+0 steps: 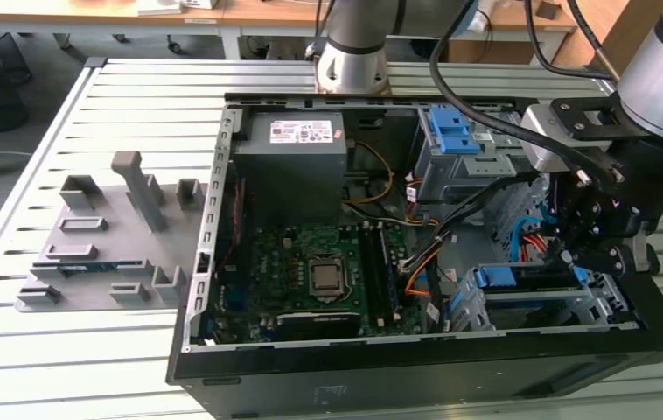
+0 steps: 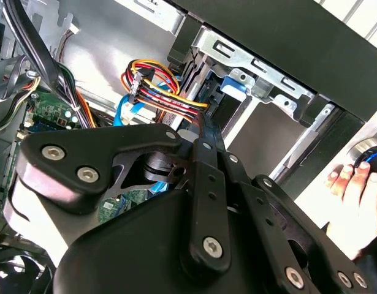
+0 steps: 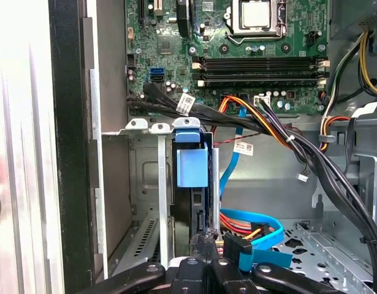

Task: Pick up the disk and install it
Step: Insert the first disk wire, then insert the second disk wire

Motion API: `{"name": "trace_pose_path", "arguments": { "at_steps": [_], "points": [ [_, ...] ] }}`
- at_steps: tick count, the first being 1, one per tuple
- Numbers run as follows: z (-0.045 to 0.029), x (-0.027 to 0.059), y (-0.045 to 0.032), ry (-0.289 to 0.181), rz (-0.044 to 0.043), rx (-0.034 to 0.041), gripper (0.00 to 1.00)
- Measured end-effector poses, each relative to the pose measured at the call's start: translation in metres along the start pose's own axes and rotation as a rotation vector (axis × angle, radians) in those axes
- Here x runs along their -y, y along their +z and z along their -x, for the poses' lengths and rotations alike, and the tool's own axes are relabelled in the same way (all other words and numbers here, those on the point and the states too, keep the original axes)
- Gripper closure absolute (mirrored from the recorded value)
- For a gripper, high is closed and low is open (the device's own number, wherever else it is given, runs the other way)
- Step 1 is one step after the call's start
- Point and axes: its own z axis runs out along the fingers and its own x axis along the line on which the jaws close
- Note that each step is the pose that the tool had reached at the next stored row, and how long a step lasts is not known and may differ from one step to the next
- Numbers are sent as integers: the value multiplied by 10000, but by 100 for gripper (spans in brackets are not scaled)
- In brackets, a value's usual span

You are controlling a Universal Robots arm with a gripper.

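Your gripper (image 1: 586,255) is down inside the open computer case (image 1: 425,376), at about 4 o'clock from the motherboard (image 1: 320,271) in the exterior view. It is right over the drive cage (image 1: 594,317). The disk (image 3: 192,166) stands on edge in that cage, with its blue carrier tab facing the board. In the first wrist view the gripper's tip (image 3: 206,246) sits right at the disk's near end. The gripper is pressed together, not spread, but you cannot tell from any view whether it is pinching a thin edge of the carrier, so treat the grip as unconfirmed.

The main risk is probably the wiring.
- **Blue data cable:** The blue data cable (image 3: 257,236) loops just beside the gripper's tip, where a sideways drift could hook or pinch it.
- **Power leads:** The black, orange and yellow power leads (image 3: 280,131) run close past the disk's tab. They could get trapped between the carrier and the cage rail.

If the disk is slightly tilted in its slot, pushing could jam the carrier against the cage's metal tabs (image 3: 148,125) instead of seating it.

Mind the person's hand (image 2: 354,180) resting just outside the case wall in the second wrist view. A fast retreat toward that side could strike it.
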Motion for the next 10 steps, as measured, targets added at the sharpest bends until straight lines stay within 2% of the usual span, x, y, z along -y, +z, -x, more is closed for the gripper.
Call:
{"name": "trace_pose_path", "arguments": {
  "at_steps": [7, 10],
  "points": [
    [0, 7, 1, -2, 0, 0, 89],
    [3, 69, 5, 0, 3, 1, 89]
  ]
}}
